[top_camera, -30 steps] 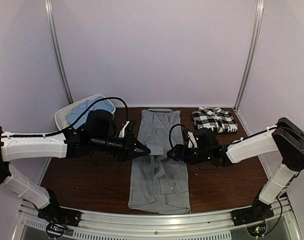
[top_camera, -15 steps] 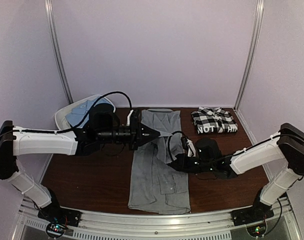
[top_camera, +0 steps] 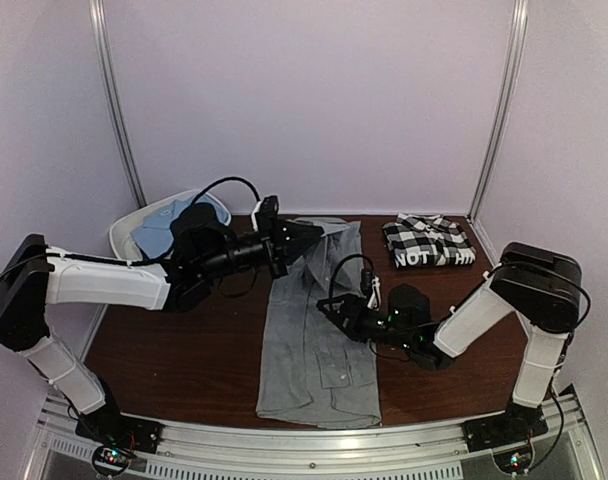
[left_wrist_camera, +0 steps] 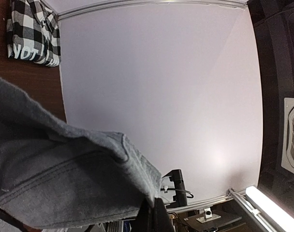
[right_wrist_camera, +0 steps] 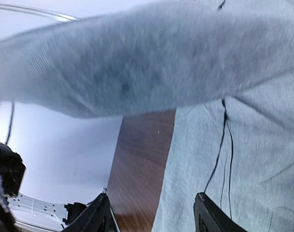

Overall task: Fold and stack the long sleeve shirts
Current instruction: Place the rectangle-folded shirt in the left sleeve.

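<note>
closest to me the grey shirt (top_camera: pixel 314 350) lies lengthwise down the middle of the brown surface (top_camera: pixel 184 350), its near end close to the front edge. my right hand (top_camera: pixel 329 306) is low over the middle of that shirt. on the right wrist view its fingers (right_wrist_camera: pixel 99 215) stand apart with nothing between them, so it is released. a blurred fold of grey cloth crosses the top of that view.

further back, my left hand (top_camera: pixel 306 233) is clenched on a sleeve of the grey shirt and holds it up off the surface. the left wrist view shows the cloth pinched at the tips.

at the far right the checked shirt (top_camera: pixel 429 242) lies folded, apart from the grey one. at the far left the light blue shirt (top_camera: pixel 164 222) sits in the white tub (top_camera: pixel 124 235).
</note>
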Robot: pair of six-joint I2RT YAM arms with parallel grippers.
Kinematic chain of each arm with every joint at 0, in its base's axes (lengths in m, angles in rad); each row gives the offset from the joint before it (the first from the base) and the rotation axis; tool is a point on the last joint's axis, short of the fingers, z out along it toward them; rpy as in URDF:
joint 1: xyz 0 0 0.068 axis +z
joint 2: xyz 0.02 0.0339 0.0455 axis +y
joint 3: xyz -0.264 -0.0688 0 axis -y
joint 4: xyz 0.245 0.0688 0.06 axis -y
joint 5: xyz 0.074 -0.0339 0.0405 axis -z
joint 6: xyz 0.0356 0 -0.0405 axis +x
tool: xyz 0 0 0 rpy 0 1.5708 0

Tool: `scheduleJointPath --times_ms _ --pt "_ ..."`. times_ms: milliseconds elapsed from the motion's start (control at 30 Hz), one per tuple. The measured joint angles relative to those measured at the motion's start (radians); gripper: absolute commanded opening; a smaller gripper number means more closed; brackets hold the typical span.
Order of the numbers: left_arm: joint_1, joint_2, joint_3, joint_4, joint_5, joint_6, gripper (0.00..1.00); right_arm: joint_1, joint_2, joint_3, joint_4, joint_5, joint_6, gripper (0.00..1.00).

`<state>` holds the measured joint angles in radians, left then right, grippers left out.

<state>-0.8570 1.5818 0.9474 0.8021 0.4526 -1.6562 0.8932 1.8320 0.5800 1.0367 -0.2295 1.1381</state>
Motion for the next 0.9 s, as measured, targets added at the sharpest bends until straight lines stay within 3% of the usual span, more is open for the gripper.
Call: scheduleJointPath --times_ms 133,300,500,700,767,900 --pt "0.0 -0.004 -0.048 0.037 -0.025 -0.027 0.0 -0.042 0.081 -0.04 0.256 0.051 0.109 0.62" --pt "0.0 -0.028 -0.091 0.037 -0.035 -0.038 0.0 -0.084 0.149 -0.048 0.449 0.09 0.202 0.6" --pt "0.002 -0.083 -0.111 -0.017 -0.04 -0.024 0.0 -0.124 0.167 -0.071 0.509 0.115 0.27 0.6" --pt "0.003 -0.172 -0.162 -0.215 -0.029 0.049 0.01 -0.161 0.151 -0.153 0.509 0.104 0.306 0.58" --pt "0.005 -0.232 -0.236 -0.31 -0.029 0.09 0.13 -0.171 0.121 -0.172 0.505 0.078 0.307 0.58" --pt "0.019 -0.333 -0.41 -0.572 -0.043 0.216 0.48 -0.177 -0.012 -0.169 0.373 0.01 0.259 0.63"
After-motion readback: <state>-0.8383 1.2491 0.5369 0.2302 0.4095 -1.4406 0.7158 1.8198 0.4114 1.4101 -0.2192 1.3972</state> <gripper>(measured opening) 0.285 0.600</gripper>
